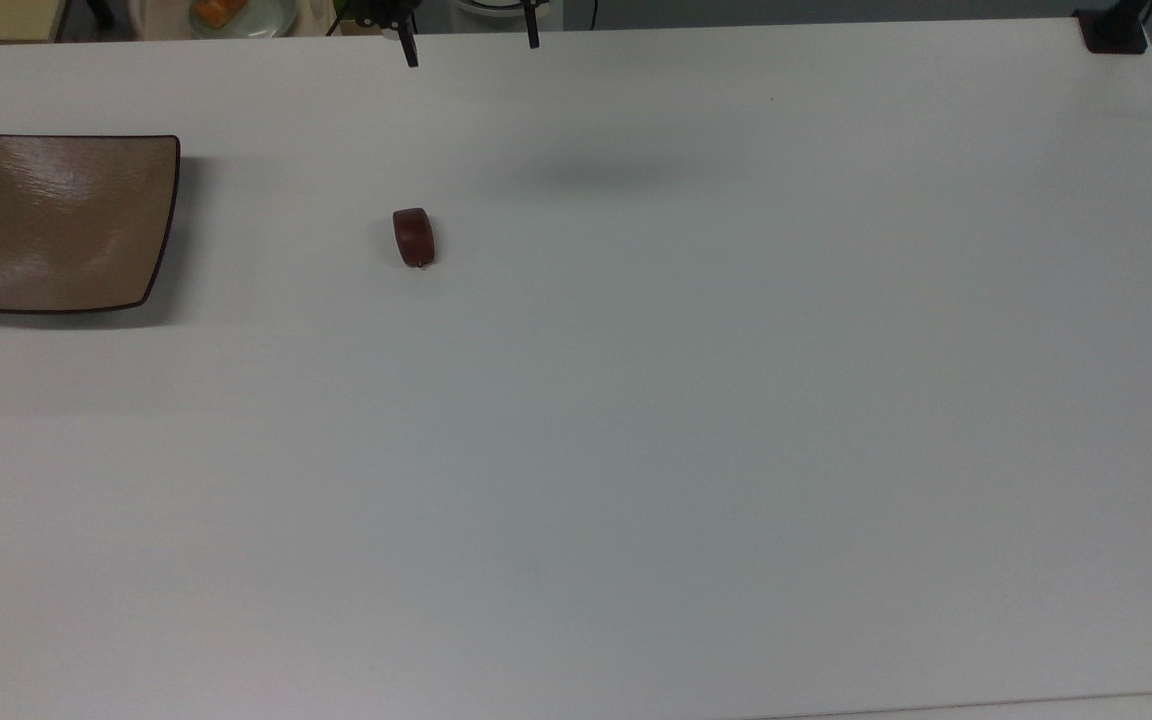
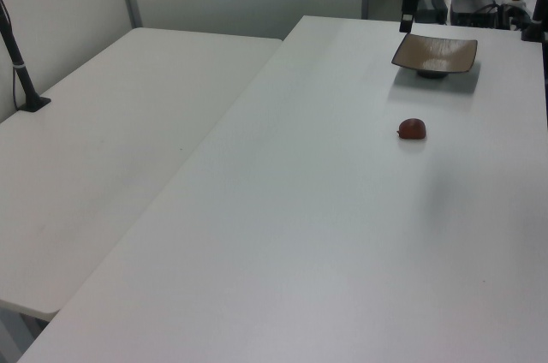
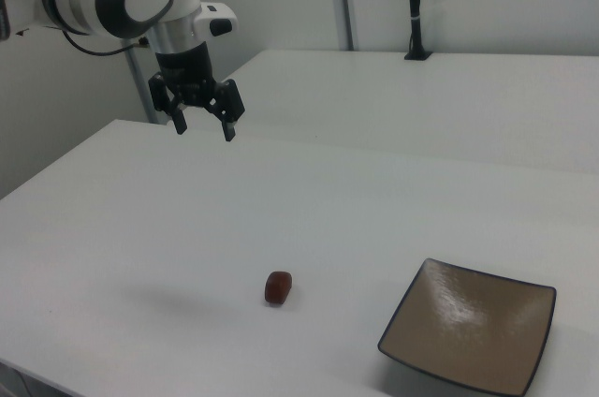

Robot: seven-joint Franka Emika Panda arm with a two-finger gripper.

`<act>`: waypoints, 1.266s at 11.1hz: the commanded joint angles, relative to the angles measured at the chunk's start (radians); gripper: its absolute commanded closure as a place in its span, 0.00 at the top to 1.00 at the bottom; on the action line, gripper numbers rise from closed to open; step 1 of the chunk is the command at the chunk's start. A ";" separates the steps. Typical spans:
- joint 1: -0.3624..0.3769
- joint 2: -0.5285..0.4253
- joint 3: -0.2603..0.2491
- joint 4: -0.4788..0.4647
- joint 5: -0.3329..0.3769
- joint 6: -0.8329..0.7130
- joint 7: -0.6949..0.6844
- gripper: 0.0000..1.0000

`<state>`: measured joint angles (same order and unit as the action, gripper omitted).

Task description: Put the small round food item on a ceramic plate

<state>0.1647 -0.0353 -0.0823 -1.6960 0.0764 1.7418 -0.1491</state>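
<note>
The small round food item (image 1: 413, 236) (image 2: 412, 128) (image 3: 277, 286) is a glossy dark red-brown lump lying alone on the white table. The ceramic plate (image 1: 59, 222) (image 2: 435, 54) (image 3: 470, 327), square and tan-brown with a dark rim, stands bare at the top view's left, apart from the lump. My gripper (image 3: 202, 124) (image 1: 468, 50) hangs open high above the table, well away from both, with nothing between its fingers. In the top view the two dark fingertips (image 1: 409, 50) poke in at the upper edge. One dark finger (image 2: 407, 12) also hangs at the left view's top.
A pale round dish (image 1: 241, 14) with orange food sits beyond the table's far edge in the top view. A black post base (image 1: 1112, 30) stands at the top view's upper right corner. A second white table (image 2: 111, 123) adjoins in the left view.
</note>
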 commanded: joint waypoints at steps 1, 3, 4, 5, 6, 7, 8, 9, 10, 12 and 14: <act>0.005 0.017 0.003 -0.016 -0.001 0.033 0.009 1.00; 0.010 0.052 0.003 -0.034 -0.001 0.105 0.008 1.00; 0.010 0.066 0.003 -0.040 -0.006 0.116 0.008 1.00; 0.007 0.074 0.003 -0.050 -0.009 0.117 0.006 1.00; 0.006 0.075 0.001 -0.071 -0.017 0.119 0.005 1.00; 0.002 0.081 0.001 -0.094 -0.053 0.120 -0.001 1.00; 0.001 0.089 0.001 -0.108 -0.097 0.120 -0.009 1.00; 0.001 0.104 0.003 -0.120 -0.134 0.120 -0.020 1.00; -0.001 0.115 0.001 -0.132 -0.148 0.130 -0.039 1.00; -0.010 0.121 -0.002 -0.193 -0.158 0.174 -0.047 1.00; -0.031 0.126 -0.008 -0.258 -0.179 0.249 -0.049 1.00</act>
<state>0.1556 0.1040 -0.0830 -1.8663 -0.0715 1.9045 -0.1728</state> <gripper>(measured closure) 0.000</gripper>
